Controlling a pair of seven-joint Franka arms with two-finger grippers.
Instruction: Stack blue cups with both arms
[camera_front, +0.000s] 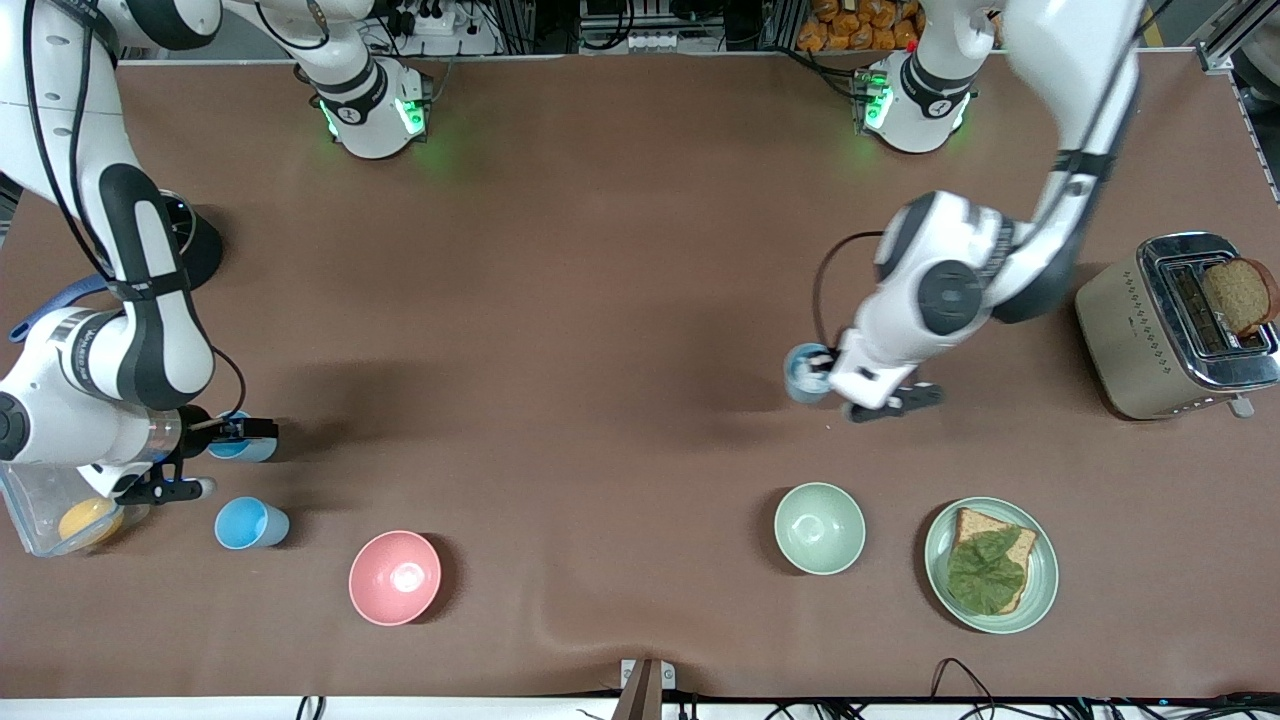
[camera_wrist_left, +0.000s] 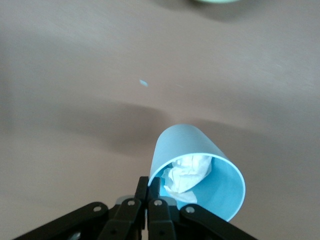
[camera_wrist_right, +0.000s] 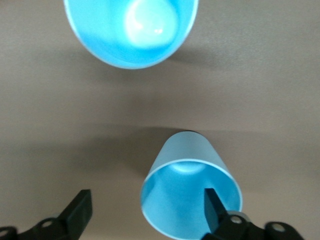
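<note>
My left gripper (camera_front: 832, 375) is shut on the rim of a blue cup (camera_front: 806, 372) near the middle of the table. The left wrist view shows the fingers (camera_wrist_left: 150, 190) pinching the rim of this cup (camera_wrist_left: 192, 150). White crumpled paper (camera_wrist_left: 187, 172) lies inside it. It is lifted clear of the table. My right gripper (camera_front: 228, 460) is open at the right arm's end. In the right wrist view (camera_wrist_right: 146, 200), one finger (camera_wrist_right: 212, 207) is inside a second blue cup (camera_wrist_right: 187, 165) and the other is outside it. A third blue cup (camera_front: 250, 523) (camera_wrist_right: 131, 30) stands nearer the front camera.
A pink bowl (camera_front: 394, 577), a pale green bowl (camera_front: 819, 527) and a green plate (camera_front: 1040, 590) with bread and a leaf sit along the near edge. A toaster (camera_front: 1130, 340) holding a bread slice stands at the left arm's end. A clear container (camera_front: 40, 520) sits beside the right gripper.
</note>
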